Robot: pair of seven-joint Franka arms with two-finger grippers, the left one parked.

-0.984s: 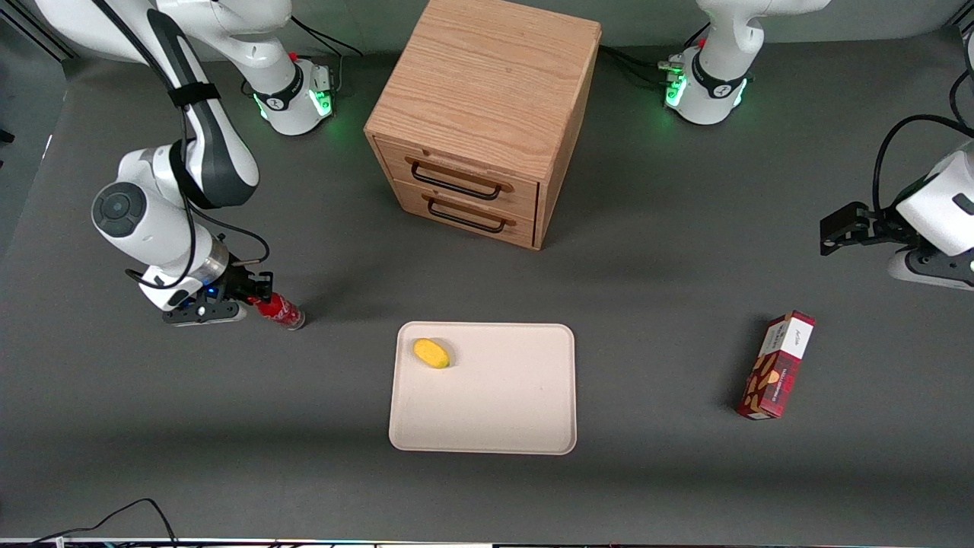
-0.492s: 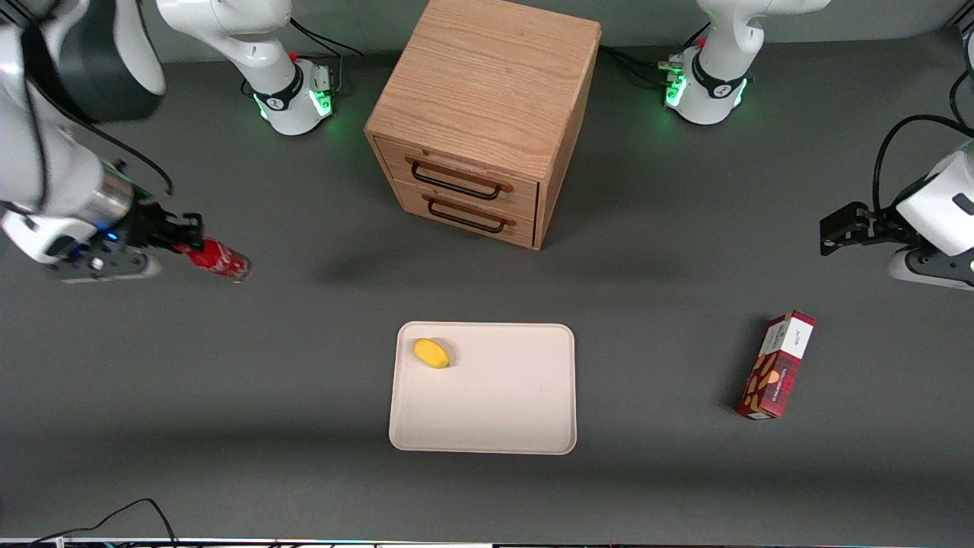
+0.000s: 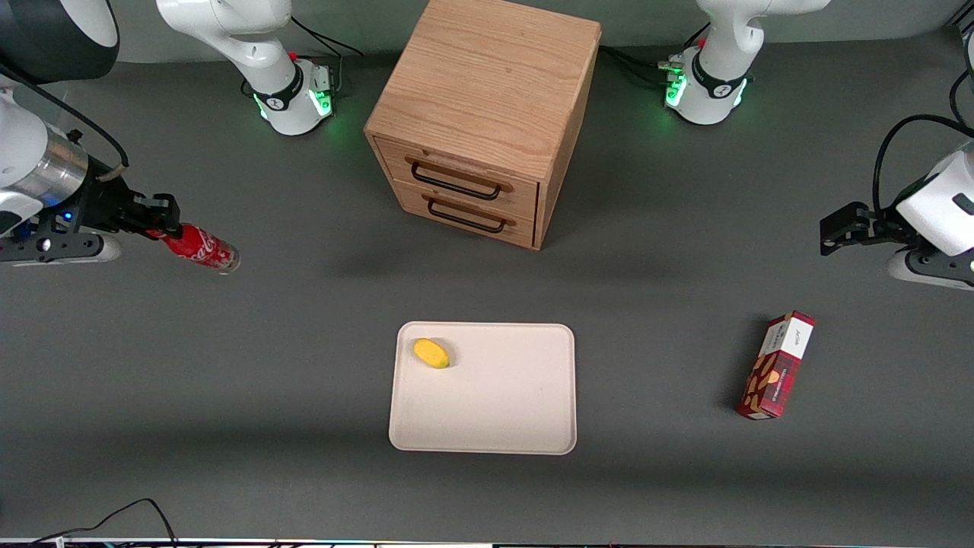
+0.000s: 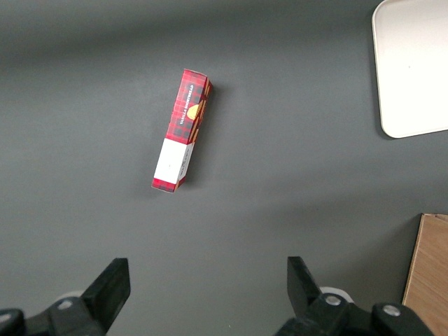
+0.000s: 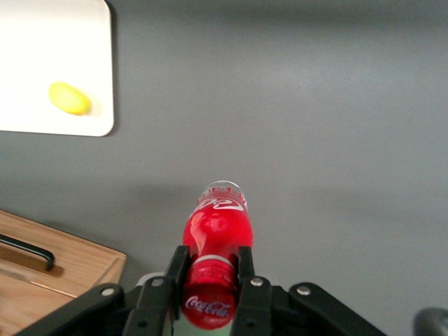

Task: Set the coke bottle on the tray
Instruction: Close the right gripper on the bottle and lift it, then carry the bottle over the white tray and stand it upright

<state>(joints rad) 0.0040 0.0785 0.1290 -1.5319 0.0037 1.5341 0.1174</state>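
Observation:
My right gripper [image 3: 160,225] is shut on the cap end of the coke bottle [image 3: 199,250], a slim red bottle with white script, held tilted in the air well above the table at the working arm's end. In the right wrist view the fingers [image 5: 176,269] clamp the neck and red cap of the bottle [image 5: 217,227], its base pointing away. The cream-beige tray [image 3: 502,411] lies on the table near the front camera, in front of the drawer cabinet, well apart from the bottle. It also shows in the right wrist view [image 5: 42,42].
A yellow lemon-like fruit [image 3: 431,353] lies in the tray's corner. A wooden drawer cabinet [image 3: 483,114] with two black handles stands farther from the camera than the tray. A red-and-white box [image 3: 776,364] lies toward the parked arm's end.
My gripper has lifted the coke bottle off the table and carried it up; in the last half second it rose a little more.

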